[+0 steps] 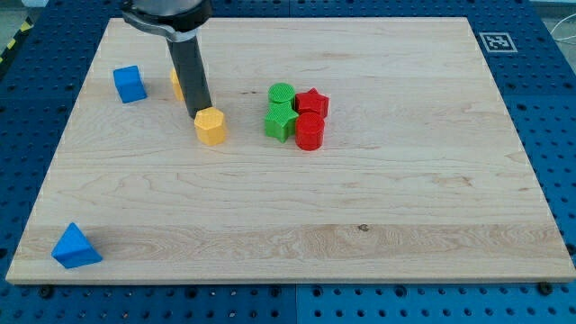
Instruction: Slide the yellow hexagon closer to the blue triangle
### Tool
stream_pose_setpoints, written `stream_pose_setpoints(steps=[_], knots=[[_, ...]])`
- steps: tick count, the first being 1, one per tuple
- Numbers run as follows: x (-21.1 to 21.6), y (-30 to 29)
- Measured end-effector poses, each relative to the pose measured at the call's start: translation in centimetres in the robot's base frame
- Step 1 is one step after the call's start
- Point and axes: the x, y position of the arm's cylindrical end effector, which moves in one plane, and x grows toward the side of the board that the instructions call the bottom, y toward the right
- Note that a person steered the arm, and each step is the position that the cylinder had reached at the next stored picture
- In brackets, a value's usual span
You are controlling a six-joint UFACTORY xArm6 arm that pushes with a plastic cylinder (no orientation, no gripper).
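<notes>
Board (297, 207): pale natural wood with fine horizontal grain streaks and one small dark knot right of centre. A black-and-white square marker (494, 41) is printed at the upper right of the frame.

Surrounding surface (558, 108): blue, patterned with a regular grid of dark holes.

Yellow hexagon (211, 126): yellow-orange, plain.

Blue triangle (76, 247), lower left of the frame: bright blue, plain.

Blue cube (130, 84), upper left: same bright blue.

A second yellow block (176, 83) shows as a sliver of yellow-orange beside the rod; shape cannot be told.

Centre cluster: green cylinder (281, 93) with faint ridged lines on top; green star (281, 120); red star (312, 102); red cylinder (310, 131).

Rod dark grey to black down to my tip (201, 114).
</notes>
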Motion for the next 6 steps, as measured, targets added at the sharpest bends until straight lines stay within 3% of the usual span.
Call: stream_pose_setpoints(steps=[4,6], knots=[[5.4,9.6],[9.0,6.0]])
